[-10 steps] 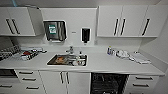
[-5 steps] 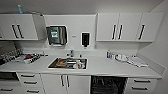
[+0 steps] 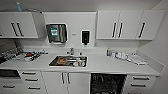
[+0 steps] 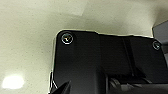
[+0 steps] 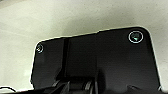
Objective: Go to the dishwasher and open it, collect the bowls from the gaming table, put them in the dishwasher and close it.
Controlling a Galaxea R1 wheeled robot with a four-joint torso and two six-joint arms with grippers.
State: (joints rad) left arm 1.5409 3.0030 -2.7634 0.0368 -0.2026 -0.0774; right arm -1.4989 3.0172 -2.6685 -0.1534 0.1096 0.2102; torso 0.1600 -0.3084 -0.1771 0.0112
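Note:
The dishwasher (image 3: pixel 108 84) stands open under the white counter (image 3: pixel 105 65), right of the sink. Its dark interior and wire racks show between white cabinet fronts. The bowls and the gaming table are out of view. Both wrist views look down on pale speckled floor (image 4: pixel 27 45) (image 5: pixel 75 20) past the robot's own dark plate.
A steel sink (image 3: pixel 68 61) holding dishes is set in the counter's middle. A dish rack (image 3: pixel 30 56) stands at the left, and bottles and plates (image 3: pixel 122 55) at the right. White wall cabinets (image 3: pixel 120 25) hang above. A black oven (image 3: pixel 8 73) is at lower left.
The whole head picture has shifted slightly, so the camera has moved a little. Nothing in the kitchen itself has moved.

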